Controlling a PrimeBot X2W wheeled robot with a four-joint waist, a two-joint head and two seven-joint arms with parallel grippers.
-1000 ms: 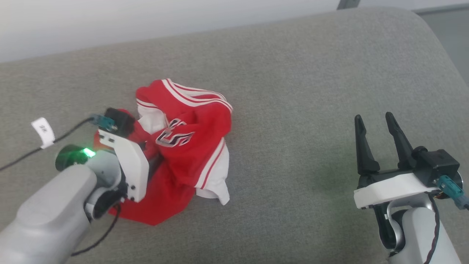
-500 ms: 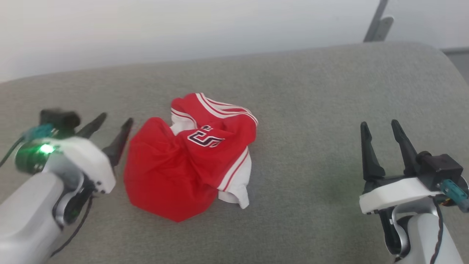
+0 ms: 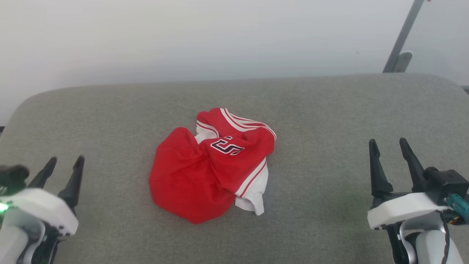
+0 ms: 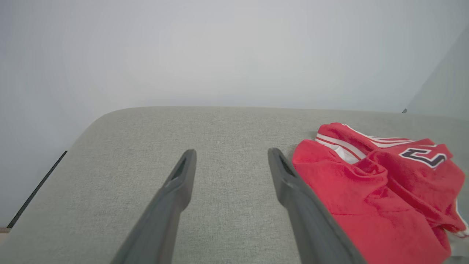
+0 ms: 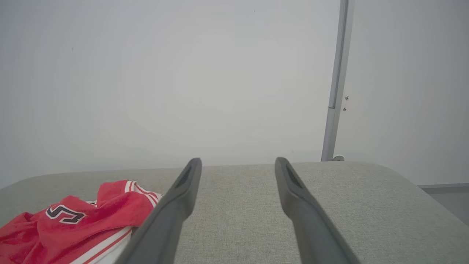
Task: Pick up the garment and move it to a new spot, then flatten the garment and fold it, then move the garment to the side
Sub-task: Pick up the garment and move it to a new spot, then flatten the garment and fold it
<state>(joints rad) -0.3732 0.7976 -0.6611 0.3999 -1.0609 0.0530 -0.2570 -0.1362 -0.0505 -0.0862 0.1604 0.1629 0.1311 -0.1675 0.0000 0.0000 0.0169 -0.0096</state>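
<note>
Garment (image 3: 199,179) between wide-open, empty pincers (image 3: 67,158) (image 3: 387,140)

**Soft, even light, hardly a shadow**

Flat, diffuse light covers my whole scene. The wall (image 3: 183,36) behind the garment (image 3: 205,172) is washed to a pale grey-white, with no glare. The garment casts just a thin, soft shadow along its near edge on the cushion (image 3: 311,110). Left of the garment, my left tool (image 3: 66,159) looks slightly smeared in the head view, with a green lamp (image 3: 3,207) glowing at its base. Right of the garment, a faint green tint stains the cushion beside my sharp-edged right tool (image 3: 387,140). In both wrist views my fingers (image 4: 176,190) go soft toward the bottom edge, and the cushion's far edge bows.
</note>
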